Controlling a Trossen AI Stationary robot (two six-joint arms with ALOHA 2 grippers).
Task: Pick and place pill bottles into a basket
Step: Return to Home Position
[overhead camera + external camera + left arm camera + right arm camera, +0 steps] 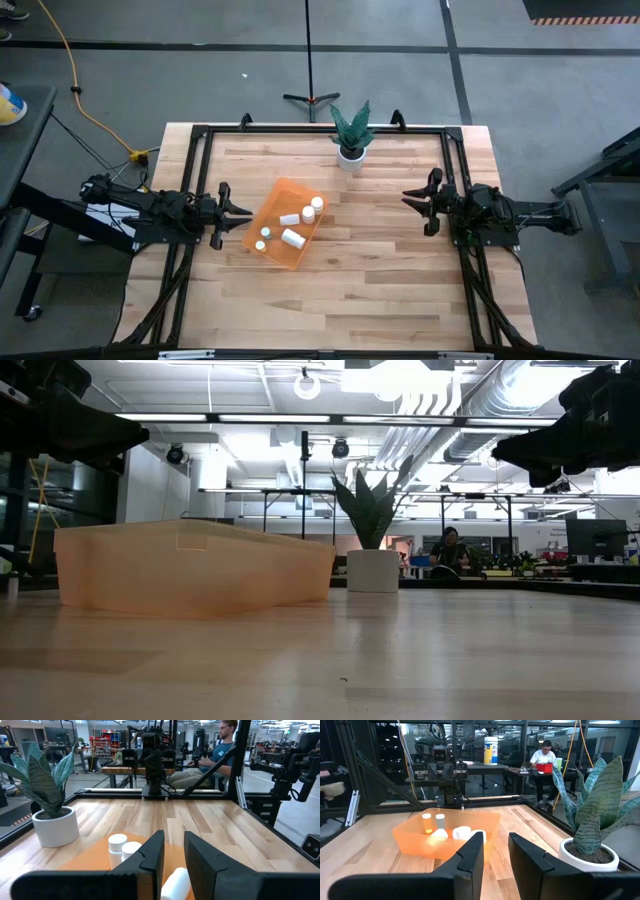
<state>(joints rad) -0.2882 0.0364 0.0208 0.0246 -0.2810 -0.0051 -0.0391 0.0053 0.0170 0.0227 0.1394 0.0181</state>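
Note:
The orange translucent basket [285, 223] rests flat on the wooden table, left of centre; it also shows in the low view [190, 565]. Several small white pill bottles lie or stand inside it: two on their sides [293, 238] [289, 219], the others upright [317, 204] [267, 232]. My left gripper [240, 213] hovers open just left of the basket, pointing at it; its wrist view shows bottles [118, 845] just beyond its fingers [173, 845]. My right gripper [408, 200] is open and empty, right of the basket and well apart from it [496, 845].
A white pot with a green plant [350, 135] stands at the table's far edge, right of the basket. A black frame [320, 128] runs round the tabletop. Bare wood lies between the basket and my right gripper. People sit in the room beyond [220, 750].

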